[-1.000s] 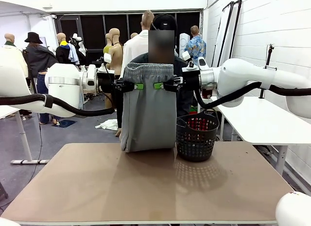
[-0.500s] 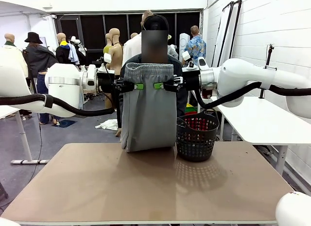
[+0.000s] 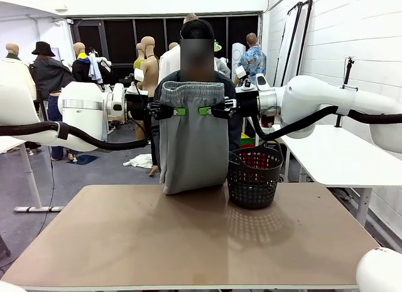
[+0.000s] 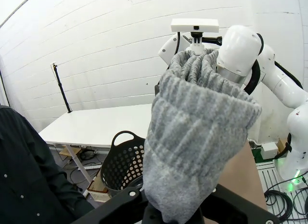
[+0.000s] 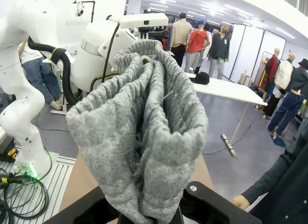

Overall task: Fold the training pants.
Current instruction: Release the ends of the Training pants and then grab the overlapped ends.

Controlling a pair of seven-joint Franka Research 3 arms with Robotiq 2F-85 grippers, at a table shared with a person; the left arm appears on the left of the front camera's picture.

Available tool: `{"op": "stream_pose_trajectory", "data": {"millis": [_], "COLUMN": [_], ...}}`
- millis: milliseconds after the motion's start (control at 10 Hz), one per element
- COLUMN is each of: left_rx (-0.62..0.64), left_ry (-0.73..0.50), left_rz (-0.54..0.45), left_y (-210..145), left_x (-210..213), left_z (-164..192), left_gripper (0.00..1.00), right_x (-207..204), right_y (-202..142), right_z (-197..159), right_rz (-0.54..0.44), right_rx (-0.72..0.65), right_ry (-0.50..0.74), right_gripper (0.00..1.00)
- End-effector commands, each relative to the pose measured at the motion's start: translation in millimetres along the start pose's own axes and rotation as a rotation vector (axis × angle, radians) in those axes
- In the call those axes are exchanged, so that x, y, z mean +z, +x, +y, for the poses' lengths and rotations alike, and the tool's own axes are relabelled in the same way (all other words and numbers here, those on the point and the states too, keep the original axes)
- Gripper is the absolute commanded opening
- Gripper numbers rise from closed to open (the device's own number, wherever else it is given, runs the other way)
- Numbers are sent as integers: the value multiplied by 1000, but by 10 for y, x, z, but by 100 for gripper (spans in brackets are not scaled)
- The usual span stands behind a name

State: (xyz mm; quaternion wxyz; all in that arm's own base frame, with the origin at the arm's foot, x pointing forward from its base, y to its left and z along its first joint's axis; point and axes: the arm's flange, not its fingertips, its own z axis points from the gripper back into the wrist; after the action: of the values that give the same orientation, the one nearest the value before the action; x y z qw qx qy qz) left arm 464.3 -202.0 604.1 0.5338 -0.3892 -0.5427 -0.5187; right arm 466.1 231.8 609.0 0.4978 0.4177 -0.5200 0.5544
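Front view.
A: Starting left of the basket (image 3: 254, 176), why does the left arm reach in so high?
B: The left fingers (image 3: 179, 111) are clamped on one end of the gathered waistband, well above the basket's rim. That lets the training pants (image 3: 193, 151) hang free, so their own weight smooths them.
A: And the cloth itself?
B: It hangs as a flat grey panel just left of the basket, with its lower edge below the basket's rim. Whether it touches the worktop (image 3: 188, 242) cannot be told. So short a drop suggests the legs are already doubled. A person (image 3: 234, 125) stands behind it.
A: The end nearer the basket?
B: The right fingers (image 3: 205, 110) are pinched on the waistband too, level with the left ones, which holds the band straight. Both wrist views show the elastic bunched between closed fingers.
A: Next?
B: Probably laying it down on the worktop left of the basket, clear of its handle.
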Motion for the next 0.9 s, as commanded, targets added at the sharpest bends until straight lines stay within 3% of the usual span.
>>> {"op": "stream_pose_trajectory", "data": {"millis": [0, 800], "left_rx": [-3, -3], "left_ry": [9, 9], "left_rz": [3, 3], "left_y": [34, 34], "left_x": [9, 9], "left_z": [-29, -29], "left_gripper": [0, 0], "right_x": [-15, -15], "right_y": [22, 22], "right_z": [22, 22], "right_rz": [0, 0], "right_rx": [13, 13], "right_ry": [-3, -3], "right_gripper": [0, 0]}}
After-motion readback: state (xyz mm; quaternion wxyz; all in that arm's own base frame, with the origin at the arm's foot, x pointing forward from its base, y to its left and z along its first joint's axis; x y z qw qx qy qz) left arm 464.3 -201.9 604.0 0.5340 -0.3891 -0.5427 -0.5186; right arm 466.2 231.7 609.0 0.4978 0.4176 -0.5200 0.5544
